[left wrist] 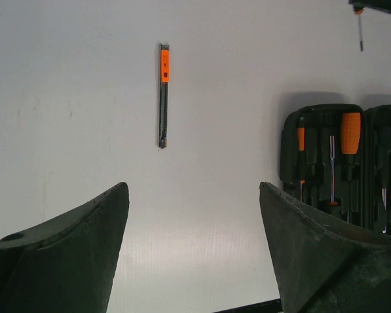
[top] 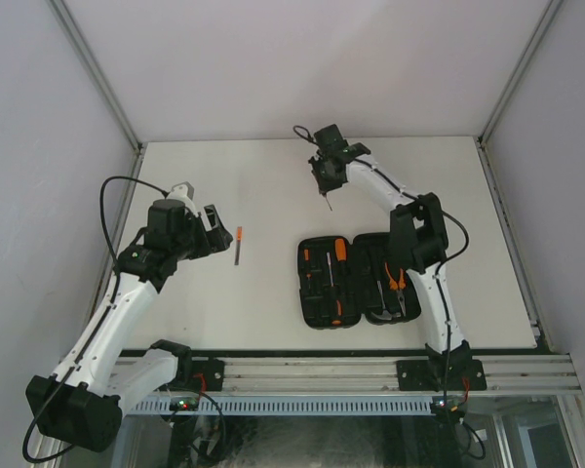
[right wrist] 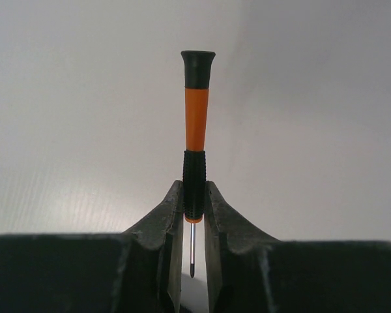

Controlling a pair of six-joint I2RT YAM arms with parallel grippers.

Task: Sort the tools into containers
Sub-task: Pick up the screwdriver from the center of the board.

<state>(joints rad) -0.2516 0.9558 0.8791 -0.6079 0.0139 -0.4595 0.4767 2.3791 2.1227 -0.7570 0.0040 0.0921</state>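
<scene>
From above, the white table (top: 273, 185) carries the open black tool case (top: 317, 307) near its front edge, right of centre, its two halves lying flat side by side; orange-handled screwdrivers sit in the left half and a pair of pliers (top: 397, 280) in the right. The right gripper (top: 327, 180) hangs over the far part of the table, well beyond the case, with a thin screwdriver (top: 329, 201) whose bare shaft juts from it toward the near side. The left gripper (top: 214, 240) is at the table's left, jaws apart, and just to its right a slim black-and-orange tool (top: 238, 245) lies on the table, long axis running near to far, orange end far. The left wrist camera shows what the overhead view blurs: the left gripper (left wrist: 192, 189) has wide-spread fingers (left wrist: 72, 261) with only bare table between them, and the slim black-and-orange tool (left wrist: 163, 94) lies ahead, upright in the frame, orange band at its top end. The tool case (left wrist: 313, 117) shows at the right edge, and the thin screwdriver (left wrist: 360, 32) shows as a shaft at the upper right corner. The right wrist camera alone shows the grip: the right gripper (right wrist: 194, 195) has its fingers (right wrist: 166, 225) clamped on the black ribbed part of the thin screwdriver (right wrist: 196, 117), handle cap pointing toward the camera, tip away from it.
</scene>
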